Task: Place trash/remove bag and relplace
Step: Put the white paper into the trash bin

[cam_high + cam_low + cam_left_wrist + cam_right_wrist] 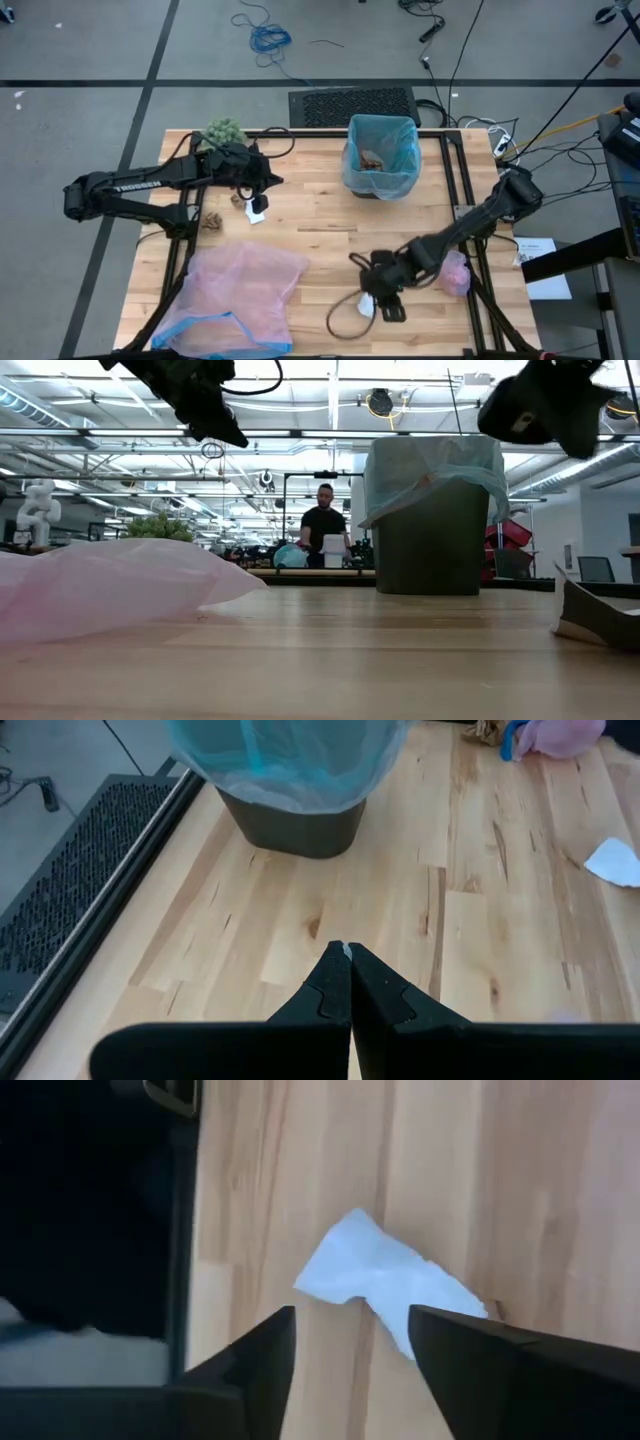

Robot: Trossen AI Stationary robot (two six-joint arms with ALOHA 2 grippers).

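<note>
The dark grey bin (380, 188), lined with the light-blue bag (381, 150), stands at the table's far middle, with a brown scrap (372, 160) inside. My left gripper (268, 184) is shut and raised over a white scrap (257, 213); a brown scrap (212, 220) lies to its left. My right gripper (350, 1345) is open and hovers over a white paper piece (385, 1280) lying on the near part of the table (368, 306). The pink wad (455, 272) lies to the right of that arm. In the low view both grippers (215, 410) (555, 405) hang well above the table.
A translucent pink bag with a blue rim (235, 295) lies spread on the near left. A fuzzy green ball (225, 131) sits at the far left. A dark cable loop (345, 318) lies beside the right gripper. Bare wood runs across the table's middle (330, 225). A person (323, 525) stands far behind.
</note>
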